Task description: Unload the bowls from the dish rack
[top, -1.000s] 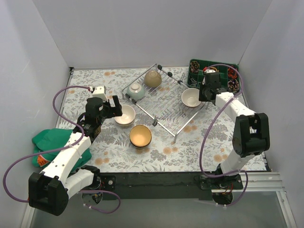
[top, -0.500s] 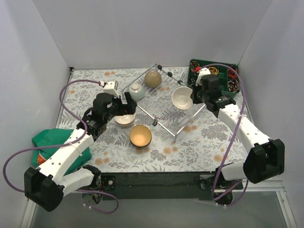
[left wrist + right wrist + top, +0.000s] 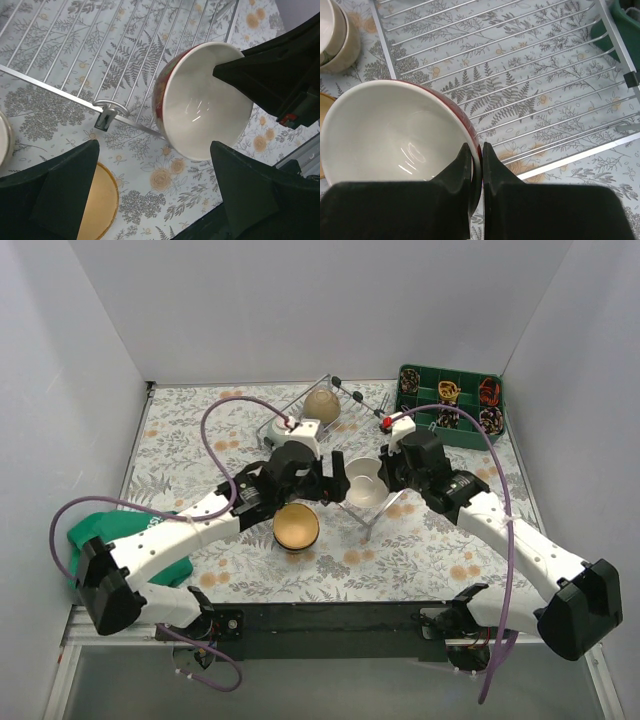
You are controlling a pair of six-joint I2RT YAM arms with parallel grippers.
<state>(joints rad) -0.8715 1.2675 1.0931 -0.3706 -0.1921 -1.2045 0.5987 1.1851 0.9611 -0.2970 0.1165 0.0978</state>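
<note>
Both arms have moved toward the middle since a second ago. The right gripper (image 3: 385,478) carried the red bowl (image 3: 365,482) from the right edge of the dish rack (image 3: 352,430) to its near corner. The left gripper (image 3: 328,480) left the place beside the stacked bowls and now faces the red bowl.

The right gripper is closed on the rim of this bowl, one finger inside and one outside. The bowl hangs tilted above the rack corner, with its white inside turned to the left arm. The left gripper is wide open and holds nothing; the bowl is just in front of its fingers.

I think the bowl is stiff glazed ceramic, rather heavy for a rim pinch, slippery, and it can break if dropped. A second hold should take the free part of the rim, opposite to the right fingers.

Only the top view shows a tan bowl (image 3: 321,405) resting in the far part of the rack; an amber bowl (image 3: 296,526) is on the table. The right wrist view shows the pinch exactly, and two stacked cream bowls (image 3: 335,35) which the left arm hides from above. The left wrist view shows the red outside of the bowl.
</note>
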